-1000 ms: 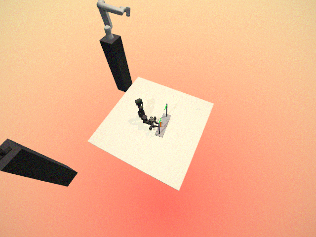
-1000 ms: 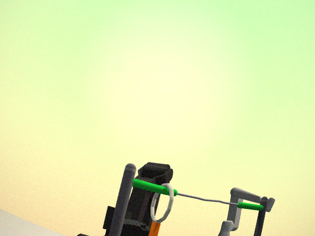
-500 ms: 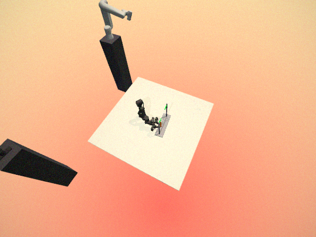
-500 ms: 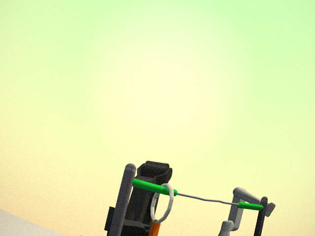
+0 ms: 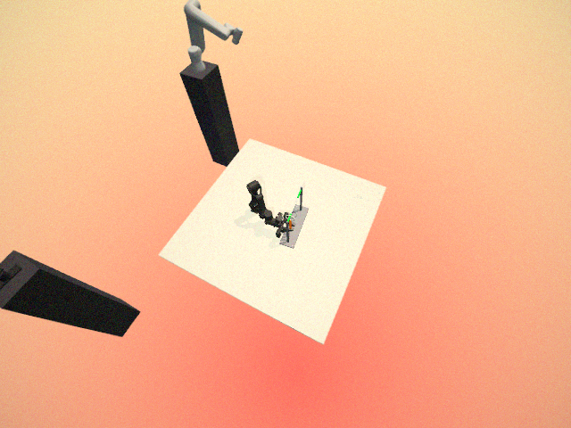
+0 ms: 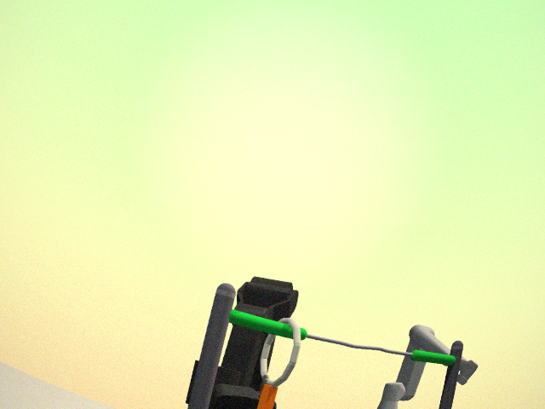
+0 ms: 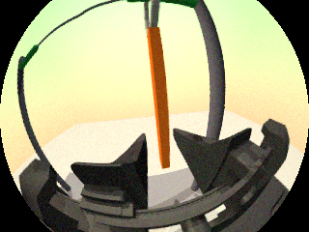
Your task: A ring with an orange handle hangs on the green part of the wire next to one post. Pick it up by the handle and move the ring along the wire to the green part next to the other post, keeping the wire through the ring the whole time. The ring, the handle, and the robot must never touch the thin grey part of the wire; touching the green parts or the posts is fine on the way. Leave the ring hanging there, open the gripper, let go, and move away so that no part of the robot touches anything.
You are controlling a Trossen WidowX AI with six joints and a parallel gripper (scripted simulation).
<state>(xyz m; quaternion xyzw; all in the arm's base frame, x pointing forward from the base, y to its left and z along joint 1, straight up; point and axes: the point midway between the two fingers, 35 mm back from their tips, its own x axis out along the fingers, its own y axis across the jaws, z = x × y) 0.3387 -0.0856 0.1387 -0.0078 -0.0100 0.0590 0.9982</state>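
Note:
The pale ring (image 6: pixel 296 349) (image 7: pixel 154 14) hangs around the green part (image 6: pixel 255 323) next to the near post (image 6: pixel 211 352) (image 7: pixel 217 72), close to where the thin grey wire (image 6: pixel 356 346) begins. Its orange handle (image 5: pixel 290 224) (image 6: pixel 266 396) (image 7: pixel 158 92) points down. My gripper (image 5: pixel 291 225) (image 7: pixel 158 134) is partly open. In the wrist view the handle's lower end shows between the two fingertips, with a gap on each side. In the exterior view the fingers are out of frame.
The other green part (image 6: pixel 433 357) (image 7: pixel 29 57) meets the far post (image 6: pixel 450 378) (image 5: pixel 301 202) (image 7: pixel 21 92). Both posts stand on a grey base (image 5: pixel 301 223). The near post is just right of the handle in the wrist view. A grey arm on a dark pedestal (image 5: pixel 210 115) stands beyond the table.

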